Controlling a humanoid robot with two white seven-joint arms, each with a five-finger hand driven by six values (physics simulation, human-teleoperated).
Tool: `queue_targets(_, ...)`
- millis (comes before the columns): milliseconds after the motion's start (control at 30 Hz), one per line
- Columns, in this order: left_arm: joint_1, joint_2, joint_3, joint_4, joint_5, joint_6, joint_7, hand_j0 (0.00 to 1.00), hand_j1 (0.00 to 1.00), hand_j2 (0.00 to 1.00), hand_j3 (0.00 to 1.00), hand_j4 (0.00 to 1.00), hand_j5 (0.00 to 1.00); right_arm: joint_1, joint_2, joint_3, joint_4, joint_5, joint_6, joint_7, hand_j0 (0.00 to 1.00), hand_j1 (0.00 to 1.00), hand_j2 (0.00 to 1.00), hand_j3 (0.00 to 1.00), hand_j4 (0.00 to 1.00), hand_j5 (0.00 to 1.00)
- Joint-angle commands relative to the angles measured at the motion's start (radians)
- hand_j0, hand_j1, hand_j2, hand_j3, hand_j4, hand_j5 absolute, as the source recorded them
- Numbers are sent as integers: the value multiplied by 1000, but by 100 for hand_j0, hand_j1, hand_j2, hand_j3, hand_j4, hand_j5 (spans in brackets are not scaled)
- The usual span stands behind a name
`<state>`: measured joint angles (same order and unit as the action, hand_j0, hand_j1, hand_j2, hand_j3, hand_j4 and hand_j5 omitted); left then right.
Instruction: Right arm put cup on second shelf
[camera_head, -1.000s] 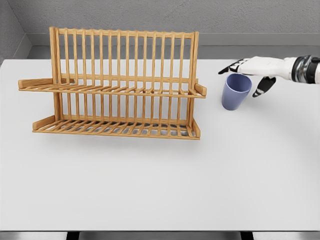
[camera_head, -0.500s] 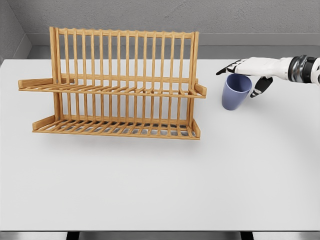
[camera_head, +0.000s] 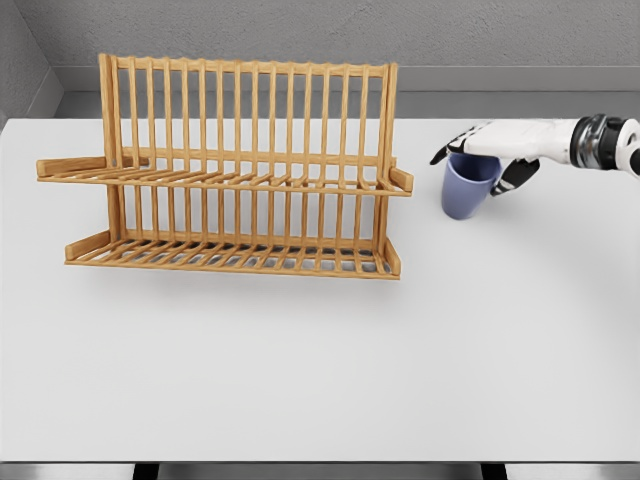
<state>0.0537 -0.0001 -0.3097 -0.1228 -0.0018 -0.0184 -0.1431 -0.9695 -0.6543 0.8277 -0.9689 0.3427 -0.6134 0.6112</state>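
At the frame's upper right, the right hand (camera_head: 497, 148) is hovering spread over the upright blue cup (camera_head: 467, 188) (perhaps touching its rim), which is standing on the table (camera_head: 320, 350) just right of the wooden rack (camera_head: 225, 170).

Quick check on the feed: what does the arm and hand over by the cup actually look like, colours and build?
Only the right arm shows, entering from the picture's right edge. The right hand has a smooth white shell over the back and knuckles, with five fingers ending in black tips. The thumb side is also dark. At the wrist sits a ringed cuff in black and metallic grey, then white casing again. No cables or markings are visible.
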Motion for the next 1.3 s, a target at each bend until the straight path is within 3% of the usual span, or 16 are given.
queue_targets(0, 0, 0, 0, 0, 0, 0, 0, 100, 100, 100, 100, 100, 100, 0, -1, 1, -1, -5, 3, 0, 70, 70, 70, 70, 70, 70)
queue_targets(133, 0, 0, 0, 0, 0, 0, -1, 100, 100, 100, 100, 100, 100, 2, -7, -2, -27, -5, 3, 0, 64, 64, 64, 64, 64, 64)
queue_targets(400, 0, 0, 0, 0, 0, 0, 0, 100, 100, 100, 100, 100, 100, -12, -11, -16, -39, -8, 3, 0, 65, 65, 65, 65, 65, 65)
queue_targets(467, 0, 0, 0, 0, 0, 0, -1, 100, 100, 100, 100, 100, 100, -2, -31, -77, -88, -8, 3, 0, 65, 65, 65, 65, 65, 65)
queue_targets(667, 0, 0, 0, 0, 0, 0, -1, 100, 100, 100, 100, 100, 100, 0, -57, -122, -119, -8, 3, 0, 65, 65, 65, 65, 65, 65)
queue_targets(800, 0, 0, 0, 0, 0, 0, 0, 100, 100, 100, 100, 100, 100, 5, -84, -173, -185, -8, 3, 0, 65, 65, 65, 65, 65, 65)
queue_targets(1267, 0, 0, 0, 0, 0, 0, 0, 100, 100, 100, 100, 100, 100, 12, -99, -200, -344, -8, 3, 0, 64, 64, 64, 64, 64, 64)
